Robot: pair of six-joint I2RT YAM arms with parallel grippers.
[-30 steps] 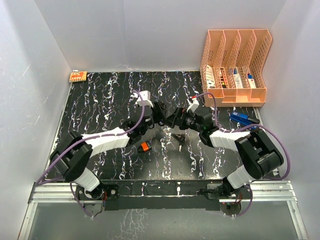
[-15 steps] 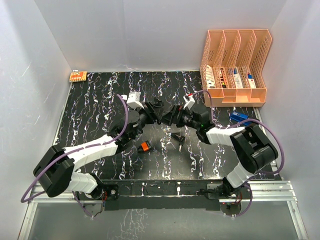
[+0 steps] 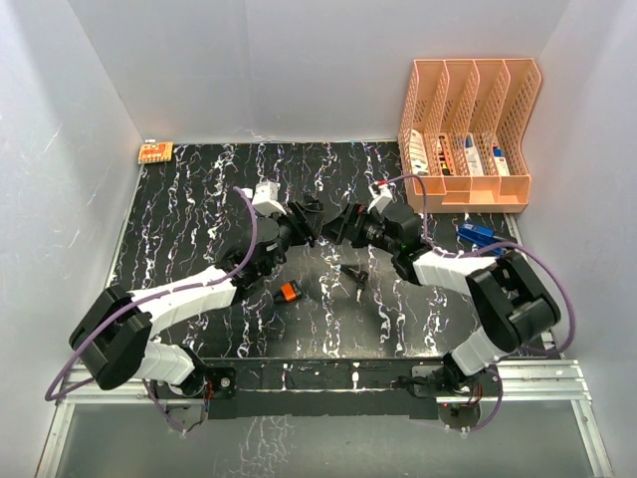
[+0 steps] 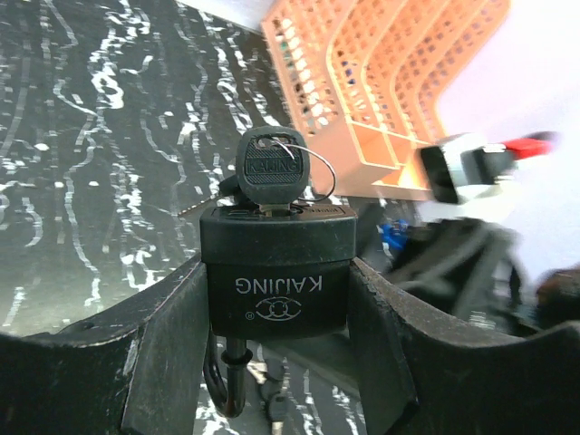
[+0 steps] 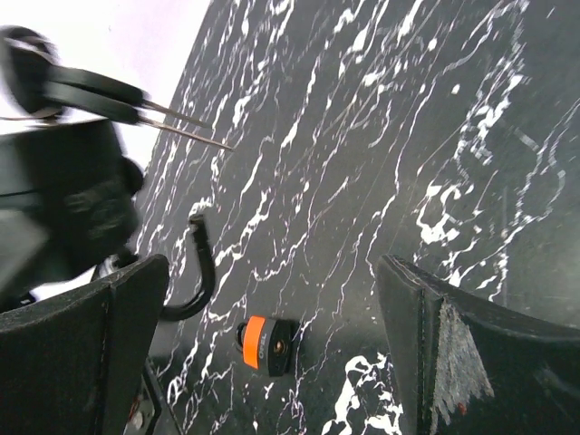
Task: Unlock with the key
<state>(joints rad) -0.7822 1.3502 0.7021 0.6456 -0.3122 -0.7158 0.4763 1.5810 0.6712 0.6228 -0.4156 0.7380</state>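
Observation:
A black padlock point(image 4: 272, 237) marked KAIJING is pinched by its sides in my left gripper point(image 4: 276, 299), lifted above the table. The black-headed key point(image 4: 272, 168) sits in its keyhole, with a wire ring through the head. In the right wrist view the padlock point(image 5: 72, 217) is a blur at the left, and its shackle point(image 5: 201, 272) hooks down with one end free of the body. My right gripper point(image 5: 272, 272) stands wide open just right of the padlock, nothing between its fingers. The two grippers point(image 3: 302, 214) point(image 3: 340, 224) face each other at mid-table.
A small orange-banded padlock point(image 3: 289, 292) and loose keys point(image 3: 353, 274) lie on the black marbled table point(image 3: 199, 199) below the grippers. An orange file rack point(image 3: 468, 129) stands at the back right, a blue object point(image 3: 478, 236) before it, a small orange item point(image 3: 154, 151) at the back left.
Both grippers have shifted slightly left and toward the back with the padlock between them; the left arm's elbow has swung down and left. Jaws unchanged.

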